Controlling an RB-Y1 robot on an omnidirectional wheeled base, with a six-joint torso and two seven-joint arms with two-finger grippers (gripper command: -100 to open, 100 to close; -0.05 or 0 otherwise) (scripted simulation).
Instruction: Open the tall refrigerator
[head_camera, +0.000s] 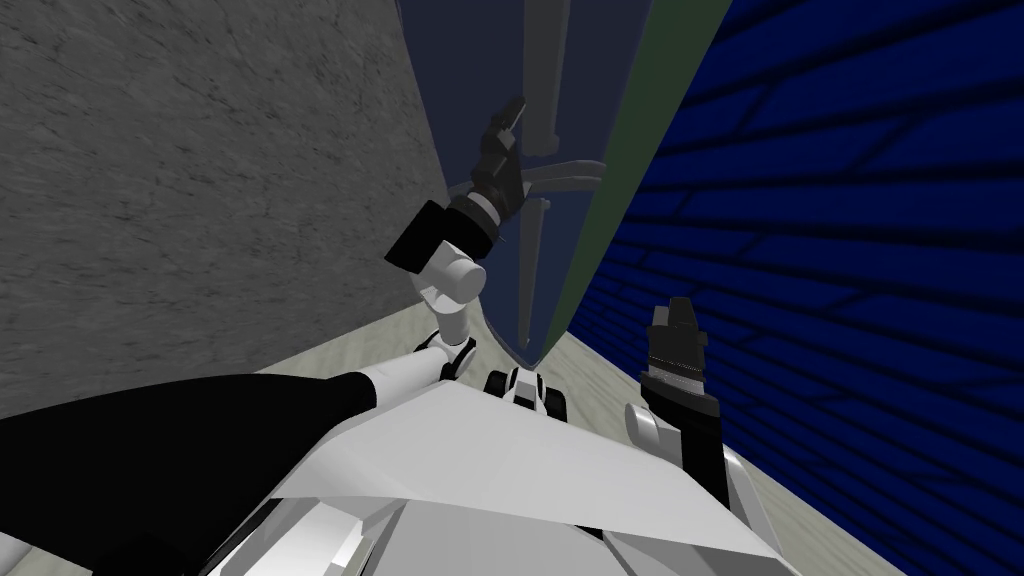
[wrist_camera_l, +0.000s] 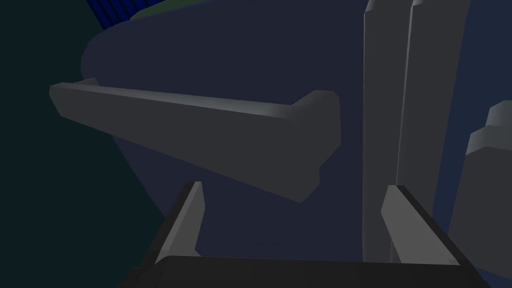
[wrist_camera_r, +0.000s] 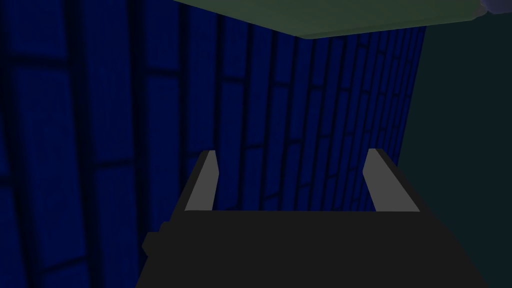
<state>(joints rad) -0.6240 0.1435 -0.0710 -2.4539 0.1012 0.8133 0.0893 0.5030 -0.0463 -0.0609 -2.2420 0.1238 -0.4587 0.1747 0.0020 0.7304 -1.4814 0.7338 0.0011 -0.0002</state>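
The tall refrigerator (head_camera: 465, 70) has a dark blue front and a green side (head_camera: 640, 130). Grey bar handles run along the front: a long one (head_camera: 543, 70), (wrist_camera_l: 395, 100) and a shorter one (wrist_camera_l: 200, 130) that lies across it. My left gripper (head_camera: 512, 115), (wrist_camera_l: 295, 200) is raised against the front with its fingers (wrist_camera_l: 192, 220) open. The shorter handle's end lies just beyond the gap and nothing is held. My right gripper (head_camera: 680, 308), (wrist_camera_r: 290, 175) hangs low at my right side, open and empty, facing the blue wall.
A grey stone-like wall (head_camera: 200, 180) stands on my left and a blue brick wall (head_camera: 850, 250), (wrist_camera_r: 125, 125) on my right, with the refrigerator between them. A strip of pale floor (head_camera: 340, 350) shows at their foot. A further grey handle (wrist_camera_l: 485, 170) lies beside the long one.
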